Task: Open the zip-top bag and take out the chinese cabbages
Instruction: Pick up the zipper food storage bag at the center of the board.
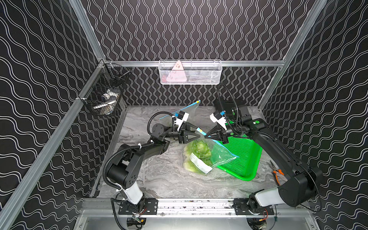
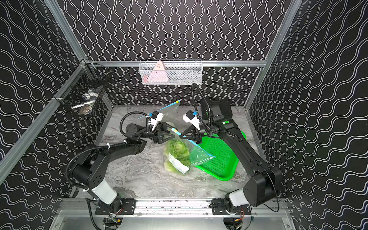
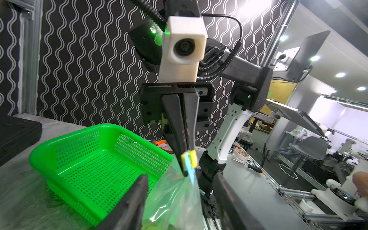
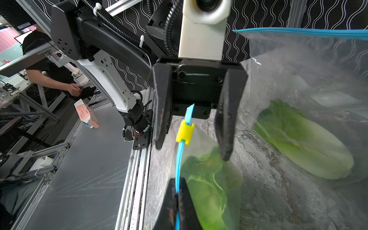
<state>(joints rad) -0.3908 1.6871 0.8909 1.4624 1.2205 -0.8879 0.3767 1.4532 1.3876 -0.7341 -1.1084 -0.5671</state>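
Observation:
A clear zip-top bag (image 1: 221, 156) with a blue zip strip hangs between my two grippers, its lower end on the marble table. It holds green chinese cabbages (image 1: 199, 149) and a white label. My right gripper (image 1: 206, 136) is shut on the blue strip (image 4: 177, 167), just behind the yellow slider (image 4: 185, 132). My left gripper (image 1: 199, 135) faces it, open, one finger on either side of the slider and neither touching it. In the right wrist view a cabbage (image 4: 209, 189) shows through the plastic beside my right gripper (image 4: 176, 182).
A green plastic basket (image 1: 244, 159) stands tilted under the bag's right corner. A second zip-top bag (image 1: 185, 110) with a cabbage (image 4: 298, 139) lies behind the left arm. Orange-handled pliers (image 1: 277, 173) lie at the right. Wire baskets (image 1: 190, 72) hang on the back and left walls.

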